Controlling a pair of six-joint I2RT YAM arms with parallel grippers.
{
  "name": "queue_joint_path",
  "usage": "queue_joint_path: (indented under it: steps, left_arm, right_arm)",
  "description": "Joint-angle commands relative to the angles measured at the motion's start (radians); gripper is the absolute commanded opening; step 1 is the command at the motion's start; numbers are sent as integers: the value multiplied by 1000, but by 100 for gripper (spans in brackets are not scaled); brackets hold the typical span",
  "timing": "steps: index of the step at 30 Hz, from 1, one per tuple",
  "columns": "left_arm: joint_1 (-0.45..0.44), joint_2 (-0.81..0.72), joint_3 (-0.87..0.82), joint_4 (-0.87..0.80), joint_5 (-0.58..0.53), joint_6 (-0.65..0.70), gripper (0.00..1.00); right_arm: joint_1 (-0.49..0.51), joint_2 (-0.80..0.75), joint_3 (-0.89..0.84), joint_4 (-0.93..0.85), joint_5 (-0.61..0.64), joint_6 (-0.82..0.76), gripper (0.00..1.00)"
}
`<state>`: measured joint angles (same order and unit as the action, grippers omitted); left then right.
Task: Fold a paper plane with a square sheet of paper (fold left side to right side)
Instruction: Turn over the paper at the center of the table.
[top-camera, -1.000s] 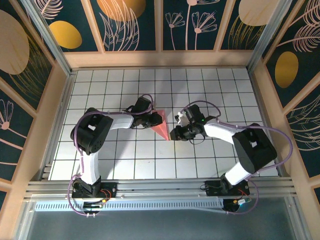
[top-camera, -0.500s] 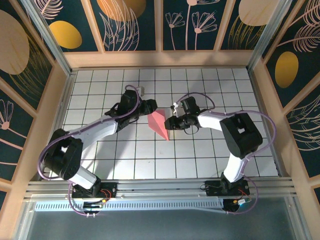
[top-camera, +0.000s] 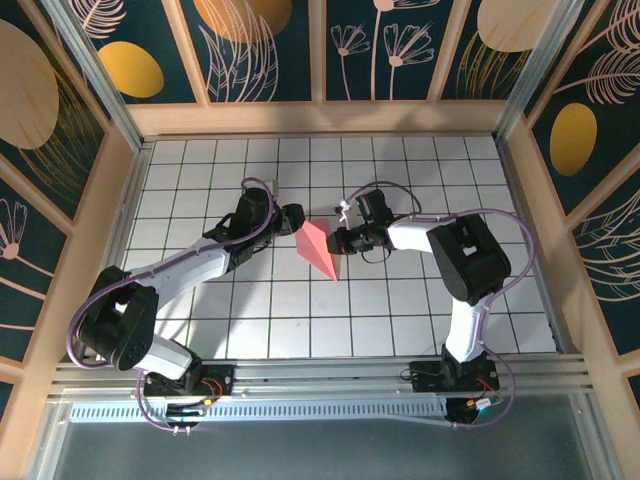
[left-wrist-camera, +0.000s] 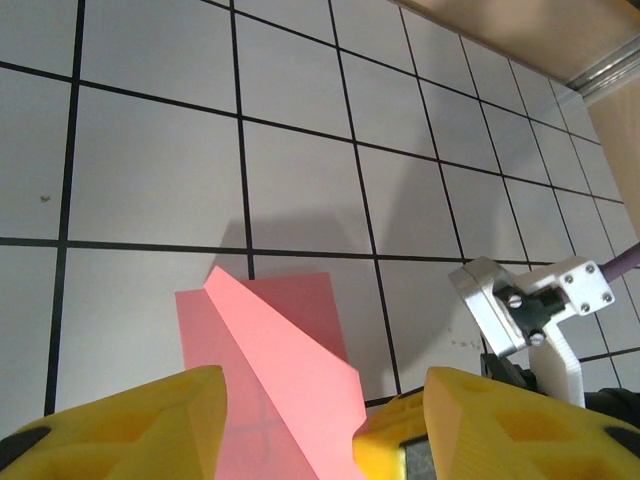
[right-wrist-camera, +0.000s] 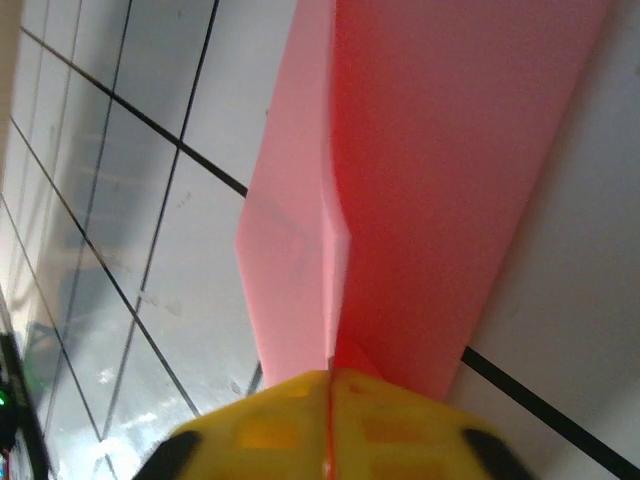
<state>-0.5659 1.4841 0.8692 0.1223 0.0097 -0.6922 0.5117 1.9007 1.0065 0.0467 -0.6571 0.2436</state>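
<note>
No text, label or number can be read anywhere.

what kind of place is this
Most likely a robot test cell or demo booth: a white grid-tiled table boxed in by floral wall panels, with left arm and right arm bolted to a metal rail, working on folded pink paper.

One overhead view, two wrist close-ups.
The top camera looks steeply down from above and behind the near edge, taking in the whole tabletop (top-camera: 230, 330). The left wrist camera looks low across the tiles over the left gripper (left-wrist-camera: 322, 385); the right wrist camera sits almost against the folded pink paper (right-wrist-camera: 420, 150). All three share that paper, mid-tabletop.
</note>
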Motion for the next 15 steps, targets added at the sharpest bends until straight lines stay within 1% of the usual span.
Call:
queue_joint_path:
  steps: [1,4,9,11,14,15]
  left_arm:
    - [17,-36,5,-10,4,10,56]
    - [52,-68,-22,36,68,-21,57]
    - [167,-149,-106,213,254,-95,60]
    - [205,-181,-126,289,330,-114,61]
    - [216,-202,-127,405,449,-119,61]
    - [216,-201,-125,456,505,-129,61]
  right_arm:
    - [-10,-44,-17,38,-24,6,0]
    - [-30,-104,-38,59,-30,8,0]
    - [-98,-246,-75,114,-90,9,0]
    - [-137,-304,-90,149,-130,22,0]
    - [-190,-374,-119,242,-222,76,0]
    - [-208,-398,-130,286,-259,105,0]
